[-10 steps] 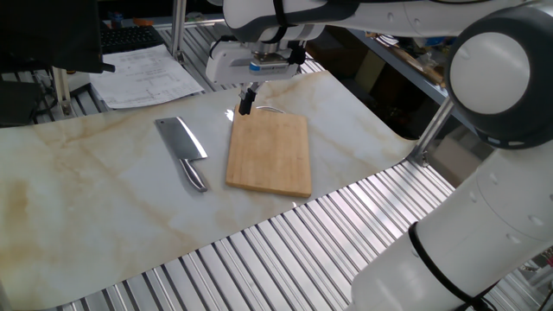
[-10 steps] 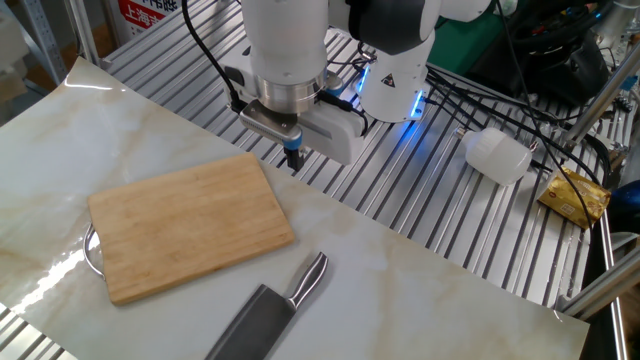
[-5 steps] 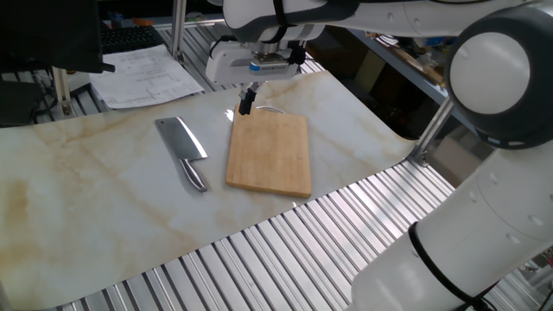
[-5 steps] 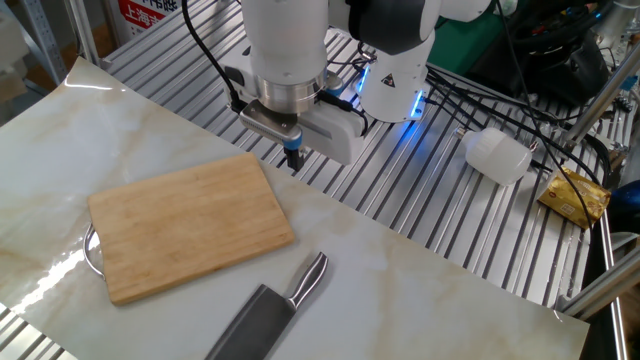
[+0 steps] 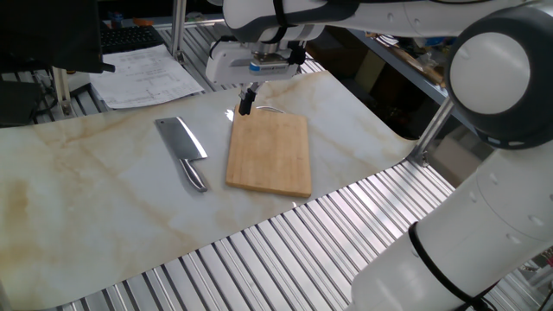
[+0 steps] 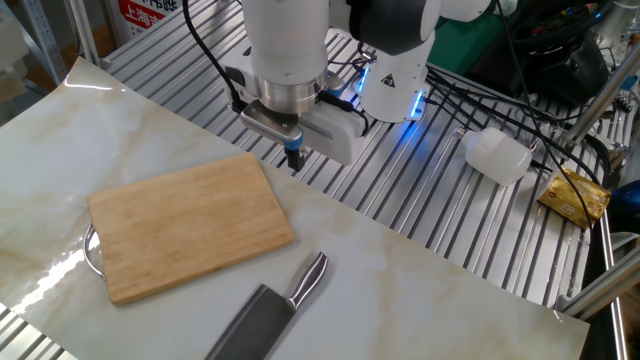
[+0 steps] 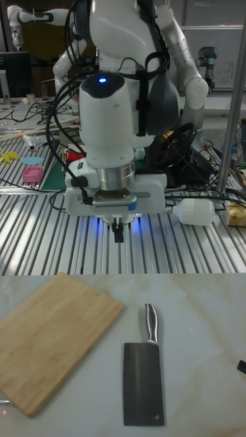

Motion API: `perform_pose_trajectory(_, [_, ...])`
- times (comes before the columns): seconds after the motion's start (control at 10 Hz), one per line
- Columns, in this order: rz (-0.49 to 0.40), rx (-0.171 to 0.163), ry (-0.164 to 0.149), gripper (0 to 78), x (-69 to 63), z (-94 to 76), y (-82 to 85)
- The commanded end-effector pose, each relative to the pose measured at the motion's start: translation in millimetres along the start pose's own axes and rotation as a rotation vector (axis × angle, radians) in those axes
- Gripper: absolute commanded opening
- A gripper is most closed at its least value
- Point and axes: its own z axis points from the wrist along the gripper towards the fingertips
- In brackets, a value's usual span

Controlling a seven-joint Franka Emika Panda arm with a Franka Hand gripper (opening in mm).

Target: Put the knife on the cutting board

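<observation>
1. On the marble-patterned bench (image 5: 104,216), the knife (image 5: 183,149) lies flat beside the cutting board (image 5: 270,154), near it but not touching. In the tall fixed view its handle points toward the robot base and its broad blade away.
2. Board lies bare, nothing on it. A thin metal hanging loop (image 6: 91,252) shows at one short end.
3. Gripper (image 6: 294,157) hangs above the bench edge just past the board's far corner, apart from the knife and holding nothing. Jaws look pressed close together; no gap shows between the dark tips in any view.
4. Judged step: the very start. Knife not yet approached, no grasp made.
5. Next move, as I read it: jaws spread, travel across to the knife, line up across the rounded steel handle, descend, pinch, lift, carry to the board.
6. Caution: handle is shiny and round, so likely slippery; blade lies flush on the bench, leaving the handle as the better hold.
7. Farther out: papers (image 5: 147,73) behind the bench, a white cylinder (image 6: 497,154) on the slatted frame.
</observation>
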Motion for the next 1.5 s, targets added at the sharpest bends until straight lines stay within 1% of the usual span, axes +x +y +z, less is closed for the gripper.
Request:
perform_pose_trajectory(0.1, [0.001, 0.001, -0.003, 0.0, 0.3, 0.3, 0.9])
perform_pose_trajectory(0.6, [0.001, 0.006, -0.004, 0.0, -0.6, 4.0, 1.8])
perform_pose_trajectory(0.7, [0.001, 0.013, -0.004, 0.0, -1.0, 5.3, 2.1])
perform_pose_trajectory(0.8, [0.001, 0.032, -0.006, 0.0, -1.4, 6.7, 2.4])
perform_pose_trajectory(0.9, [0.001, 0.037, -0.008, 0.0, -1.9, 8.5, 2.7])
perform_pose_trajectory(1.2, [0.001, 0.041, -0.015, 0.0, -4.1, 14.9, 3.1])
perform_pose_trajectory(1.4, [-0.001, 0.050, -0.022, 0.0, -7.1, 22.9, 2.1])
perform_pose_trajectory(1.5, [0.001, 0.050, -0.024, 0.0, -8.5, 28.1, 2.6])
